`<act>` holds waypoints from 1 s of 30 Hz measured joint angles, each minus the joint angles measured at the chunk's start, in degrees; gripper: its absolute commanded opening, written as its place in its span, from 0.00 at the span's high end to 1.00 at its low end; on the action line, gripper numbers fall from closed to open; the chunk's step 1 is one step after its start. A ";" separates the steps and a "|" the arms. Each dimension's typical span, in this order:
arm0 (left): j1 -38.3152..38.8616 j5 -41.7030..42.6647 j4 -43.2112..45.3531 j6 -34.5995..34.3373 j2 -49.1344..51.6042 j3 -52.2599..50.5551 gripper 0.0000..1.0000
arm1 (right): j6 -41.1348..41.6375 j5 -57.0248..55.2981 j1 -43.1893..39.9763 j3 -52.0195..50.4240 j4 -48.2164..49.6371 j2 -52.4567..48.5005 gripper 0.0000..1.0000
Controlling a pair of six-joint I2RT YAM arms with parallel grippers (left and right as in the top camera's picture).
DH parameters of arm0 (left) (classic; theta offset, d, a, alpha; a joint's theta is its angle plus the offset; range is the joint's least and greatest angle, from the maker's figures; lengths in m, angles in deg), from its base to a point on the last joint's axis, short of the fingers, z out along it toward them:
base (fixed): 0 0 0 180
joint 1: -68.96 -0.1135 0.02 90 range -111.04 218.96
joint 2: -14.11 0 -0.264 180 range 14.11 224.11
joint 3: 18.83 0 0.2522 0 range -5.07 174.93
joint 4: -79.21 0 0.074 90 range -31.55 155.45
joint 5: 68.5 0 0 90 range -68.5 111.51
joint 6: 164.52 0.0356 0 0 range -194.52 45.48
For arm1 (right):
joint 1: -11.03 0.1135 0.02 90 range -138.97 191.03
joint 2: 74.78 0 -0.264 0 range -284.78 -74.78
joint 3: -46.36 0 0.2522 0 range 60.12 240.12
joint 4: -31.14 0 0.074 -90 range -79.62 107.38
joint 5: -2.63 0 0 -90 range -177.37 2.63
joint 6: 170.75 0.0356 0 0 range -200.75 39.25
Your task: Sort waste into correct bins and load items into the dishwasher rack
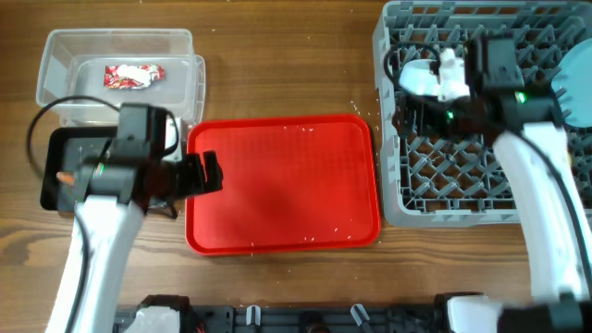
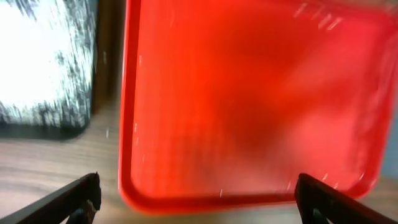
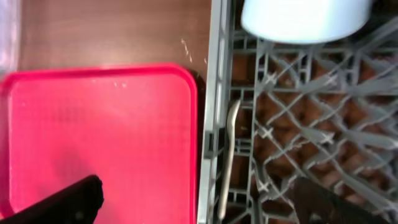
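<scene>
The grey dishwasher rack [image 1: 481,199] stands at the right. It holds a white bowl [image 1: 414,76], a light-blue plate [image 1: 575,88] at its right edge and a white spoon [image 3: 230,155] by its left wall. My right gripper [image 1: 404,116] hangs open and empty over the rack's left wall [image 3: 214,93], with the white bowl [image 3: 305,18] ahead of it. My left gripper [image 1: 199,173] is open and empty over the left edge of the red tray [image 2: 249,93]. The wrapper [image 1: 134,76] lies in the clear tub [image 1: 55,55]. The orange stick [image 1: 65,176] lies in the black tray [image 1: 51,194].
The red serving tray [image 1: 282,185] lies in the middle, with loose white grains [image 1: 305,129] scattered on it and on the wood near it. The black tray's rim [image 2: 43,127] shows beside it in the left wrist view. Both arms reach in from the front edge.
</scene>
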 measured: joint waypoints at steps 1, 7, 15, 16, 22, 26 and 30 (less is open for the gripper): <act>0.00 -0.17 1.16 0.13 -3.45 -0.92 0.00 | 0.00 -0.17 0.00 -1.88 1.68 2.84 0.00; -0.04 -1.38 6.40 0.17 -31.47 -9.75 0.00 | -0.26 -3.13 0.00 -16.87 9.92 27.04 0.00; -0.04 -1.42 4.24 0.17 -39.85 -10.93 0.00 | -0.26 -4.76 0.00 -18.64 7.32 32.06 0.00; -0.04 -1.44 4.24 0.15 -39.85 -10.93 0.00 | -0.26 -4.74 0.00 -18.64 7.34 31.78 0.00; -0.04 -1.44 4.24 0.17 -39.87 -10.93 0.00 | -0.26 -4.76 0.00 -18.64 7.37 26.45 0.00; -0.04 -1.44 4.24 0.17 -39.87 -10.93 0.00 | -0.31 -5.18 0.00 -18.99 8.48 27.45 0.00; -0.04 -1.44 4.15 0.17 -39.89 -11.04 0.00 | -0.50 -6.25 0.00 -28.00 26.36 41.18 0.00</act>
